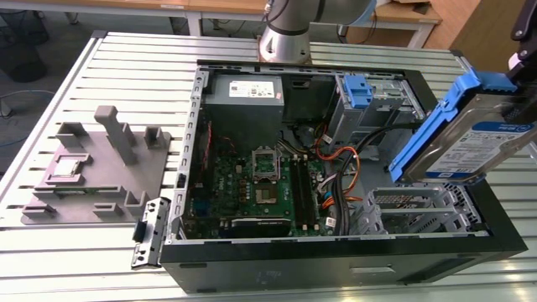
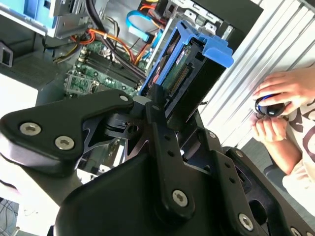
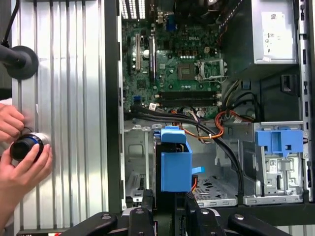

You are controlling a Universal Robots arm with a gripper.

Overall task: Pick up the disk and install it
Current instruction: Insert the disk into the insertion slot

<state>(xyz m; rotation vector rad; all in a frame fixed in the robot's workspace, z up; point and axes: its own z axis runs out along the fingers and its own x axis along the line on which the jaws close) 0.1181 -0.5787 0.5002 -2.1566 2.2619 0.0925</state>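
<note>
Slatted table (image 1: 126, 69), open computer case (image 1: 336, 267), disk (image 1: 470, 141) in hand (image 2: 170, 110) above.

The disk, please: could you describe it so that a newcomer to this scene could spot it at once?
Find the open black computer case on the slatted table. Above its end at the exterior view's right, the disk is held tilted. It is a silver drive with a white-and-blue label in a blue frame, unlike the bare blue latch inside.

arm base (image 1: 290, 31) upright at back. gripper (image 2: 170, 105) up high, pointing down, fingers (image 2: 156, 105) squeezed tight on disk (image 2: 194, 78), one finger on each side.
</note>
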